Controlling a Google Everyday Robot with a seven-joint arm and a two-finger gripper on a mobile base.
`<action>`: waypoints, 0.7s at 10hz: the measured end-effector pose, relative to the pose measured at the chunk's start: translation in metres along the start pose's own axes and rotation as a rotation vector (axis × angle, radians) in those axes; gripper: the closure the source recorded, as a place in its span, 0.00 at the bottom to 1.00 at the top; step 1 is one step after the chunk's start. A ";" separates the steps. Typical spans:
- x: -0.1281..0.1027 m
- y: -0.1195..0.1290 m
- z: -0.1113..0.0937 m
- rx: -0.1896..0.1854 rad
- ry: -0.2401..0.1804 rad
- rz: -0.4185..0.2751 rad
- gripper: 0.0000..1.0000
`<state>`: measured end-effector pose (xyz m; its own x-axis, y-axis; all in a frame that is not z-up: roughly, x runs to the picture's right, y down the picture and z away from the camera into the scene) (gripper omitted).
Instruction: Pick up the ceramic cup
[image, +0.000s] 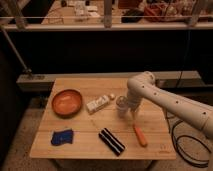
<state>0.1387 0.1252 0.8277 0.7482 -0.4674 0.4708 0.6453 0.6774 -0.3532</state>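
The ceramic cup (120, 106) is small and white and stands upright on the wooden table (85, 150), right of centre. My gripper (126, 110) hangs down from the white arm (165, 100), which reaches in from the right. The gripper is open, its jaws well above the table. The cup rests on the table; the gripper hides part of it.
A shallow orange bowl (67, 102) sits at the table's left. A white capped bottle (99, 103) lies just left of the cup. Near the front are a blue object (62, 136), a black striped object (112, 141) and an orange stick (140, 135). Cables (186, 145) lie on the floor at right.
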 end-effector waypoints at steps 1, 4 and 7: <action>0.000 0.000 0.001 -0.001 -0.001 0.000 0.20; -0.001 0.001 0.002 -0.005 -0.006 0.002 0.20; -0.004 0.000 0.003 -0.008 -0.011 0.001 0.20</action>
<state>0.1355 0.1286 0.8285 0.7473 -0.4604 0.4791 0.6456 0.6735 -0.3599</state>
